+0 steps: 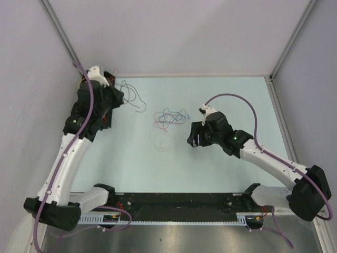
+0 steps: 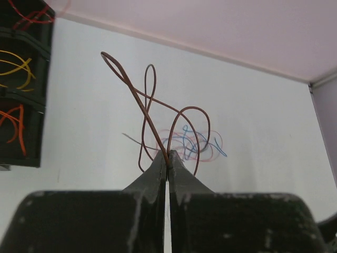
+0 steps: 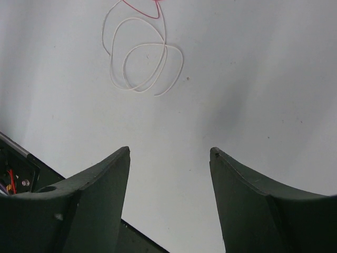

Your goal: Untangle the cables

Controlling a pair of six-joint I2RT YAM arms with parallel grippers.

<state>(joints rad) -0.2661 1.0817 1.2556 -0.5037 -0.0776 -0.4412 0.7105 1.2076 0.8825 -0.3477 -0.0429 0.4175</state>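
1. Left gripper (image 2: 167,161): jaws pressed together, pinching a brown wire (image 2: 145,108) right at the tips. The wire stands up off the fingers in a few springy loops, clear of the table (image 1: 221,95).
2. Just left of that claw is a black compartment bin (image 2: 46,89) with red, yellow and orange wires already sitting in separate slots. So my guess is the brown one is headed for a slot too.
3. Right gripper (image 3: 169,153): jaws apart, nothing between them, hovering low over bare table on the right side of the scene.
4. Beyond its tips lies a pale wire (image 3: 138,89), curled flat in two or three overlapping loops. A red strand (image 3: 139,13) crosses its far end.
5. The rest of the cables (image 1: 171,117) are a small blue/red/pink knot mid-table, between the two arms and well apart from the left claw.
6. What could go wrong, IMO:
   - Those brown loops are floppy and stick out wide, so they could snag the bin's dividers or land in the wrong slot.
   - It's a hair-thin wire held only at the very tips, so any tug could slide it out.
   - The pale wire lies flat, so the right fingers could close on nothing or scrape the table.
   - If the red strand really sits over it, lifting would drag the knot along. I can't tell which is on top.
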